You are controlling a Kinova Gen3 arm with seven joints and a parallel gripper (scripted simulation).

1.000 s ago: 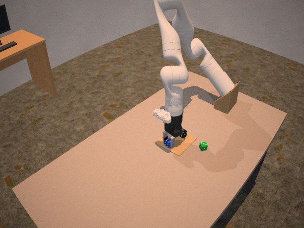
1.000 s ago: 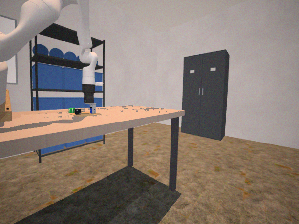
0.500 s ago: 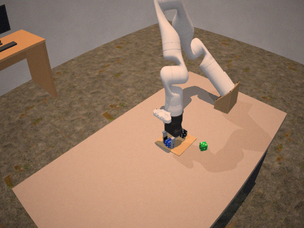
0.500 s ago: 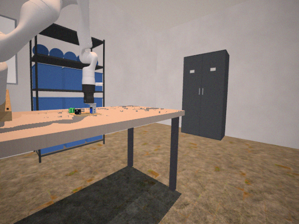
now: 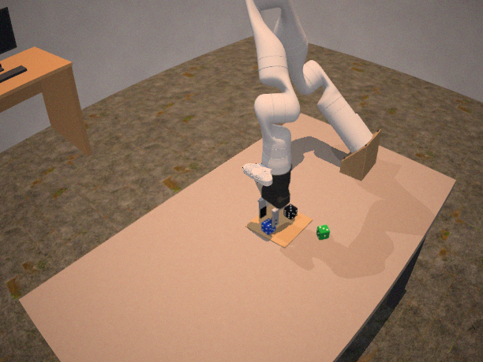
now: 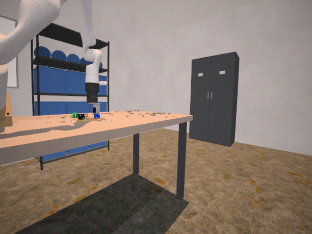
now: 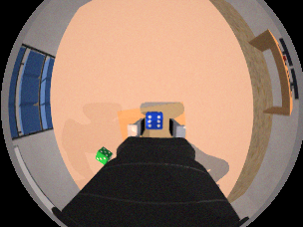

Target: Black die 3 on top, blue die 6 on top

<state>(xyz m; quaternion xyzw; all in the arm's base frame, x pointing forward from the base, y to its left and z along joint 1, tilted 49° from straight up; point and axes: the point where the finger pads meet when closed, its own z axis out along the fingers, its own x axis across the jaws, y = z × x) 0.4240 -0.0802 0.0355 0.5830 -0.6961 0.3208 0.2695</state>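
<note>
The blue die [image 5: 267, 226] [image 6: 97, 115] [image 7: 153, 120] lies flat on the mat [image 5: 297, 228] [image 7: 128, 116], near one edge, with six pips on top in the wrist view. My gripper [image 5: 268, 218] [image 7: 156, 124] is open; its fingers stand over and to both sides of the blue die, with gaps between them and it in the wrist view. The black die [image 5: 290, 211] [image 6: 81, 116] is on the far part of the mat, behind the fingers in the top view; its top number is too small to tell, and the wrist view hides it. The green die [image 5: 323, 232] [image 6: 74, 115] [image 7: 104, 155] lies on the table beside the mat.
The wooden table [image 5: 181, 277] carries the mat and dice. A brown angled panel [image 5: 361, 160] stands by the arm's base. The green die is a little way off the mat's right corner in the top view. The arm's shadow falls across the mat and the table.
</note>
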